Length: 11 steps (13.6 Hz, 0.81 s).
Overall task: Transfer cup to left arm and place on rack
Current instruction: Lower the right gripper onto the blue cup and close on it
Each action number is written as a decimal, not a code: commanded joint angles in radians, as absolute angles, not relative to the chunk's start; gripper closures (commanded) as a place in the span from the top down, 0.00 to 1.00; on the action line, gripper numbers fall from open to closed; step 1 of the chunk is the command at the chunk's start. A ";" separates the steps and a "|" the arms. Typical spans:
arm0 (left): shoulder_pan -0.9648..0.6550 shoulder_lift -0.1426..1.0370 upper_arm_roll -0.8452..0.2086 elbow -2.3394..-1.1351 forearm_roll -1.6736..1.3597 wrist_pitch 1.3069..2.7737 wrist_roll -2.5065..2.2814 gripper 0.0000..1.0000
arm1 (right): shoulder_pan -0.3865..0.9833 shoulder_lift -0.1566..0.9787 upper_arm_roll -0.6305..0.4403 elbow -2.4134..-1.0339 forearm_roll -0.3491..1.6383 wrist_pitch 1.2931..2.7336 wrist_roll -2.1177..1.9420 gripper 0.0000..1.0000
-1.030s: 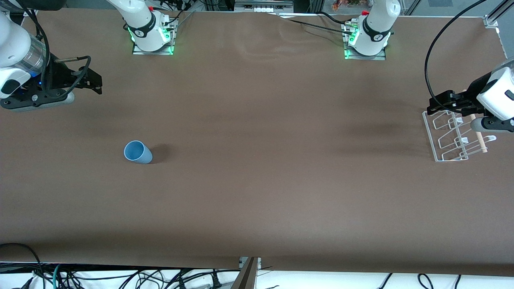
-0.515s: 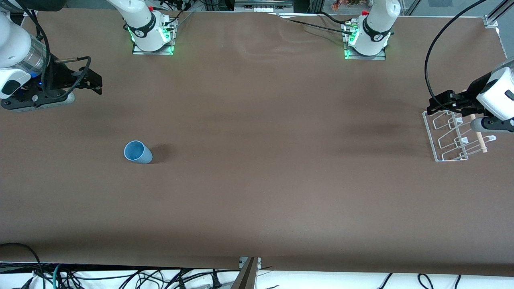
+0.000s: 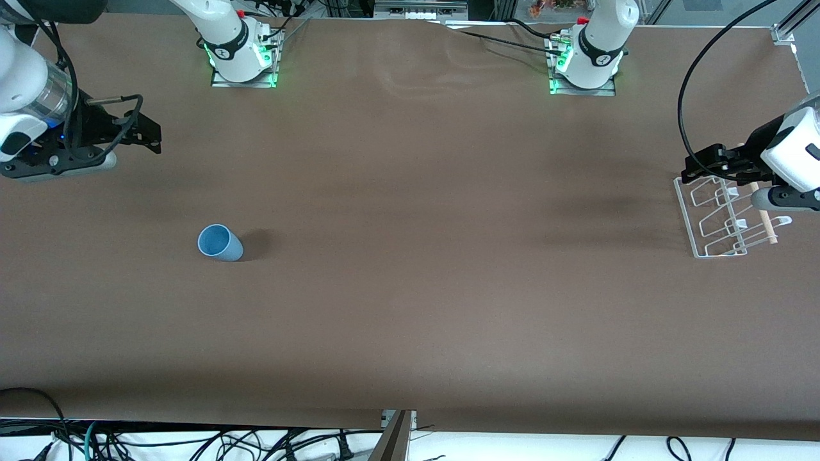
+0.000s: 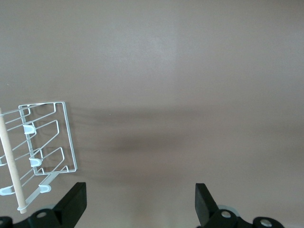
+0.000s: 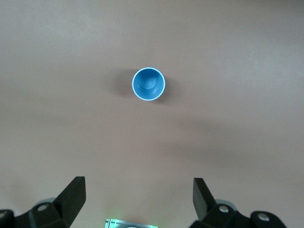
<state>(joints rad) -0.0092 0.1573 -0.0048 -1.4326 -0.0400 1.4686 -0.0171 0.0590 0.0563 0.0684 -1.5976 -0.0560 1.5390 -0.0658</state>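
One cup (image 3: pixel 219 242) stands upright and alone on the brown counter (image 3: pixel 410 288), mouth up, toward the right arm's end. One rack (image 3: pixel 721 218) sits at the left arm's end, with a wooden dowel (image 3: pixel 765 214) along its top. There are two arms and two hands, and nothing is held.

The right hand (image 3: pixel 150 136) hangs over bare counter at its own end, clear of the cup, fingers spread wide and empty. Its wrist view shows the cup (image 5: pixel 148 84) well ahead of the open fingers (image 5: pixel 71 194). The left hand (image 3: pixel 695 168) hangs over the edge of the rack farthest from the front camera, fingers wide and empty too, with the rack (image 4: pixel 45 147) beside one finger (image 4: pixel 73 202) in its wrist view. The left arm waits.

The task has hardly begun: the cup has yet to be picked up.

What could go wrong, as I judge it:
- The cup looks light and slightly tapered, so a finger clipping its rim on the way down could tip it or send it rolling.
- A grip too high on the taper could slip.
- At the hand-over, letting go before the left hand has closed would drop it.
- The left hand hangs close to the rack, and a careless swing could knock it out of place.
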 commanded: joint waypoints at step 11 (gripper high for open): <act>-0.020 0.183 -0.009 -1.394 -0.020 1.460 -0.026 1.00 | 0.035 0.333 -0.003 -1.993 -0.058 2.306 -0.133 1.00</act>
<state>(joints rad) -0.0100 0.1619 -0.0052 -1.4313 -0.0400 1.4686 -0.0171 0.0508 0.3036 -0.0088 -2.0278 -0.0585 2.2986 -0.1168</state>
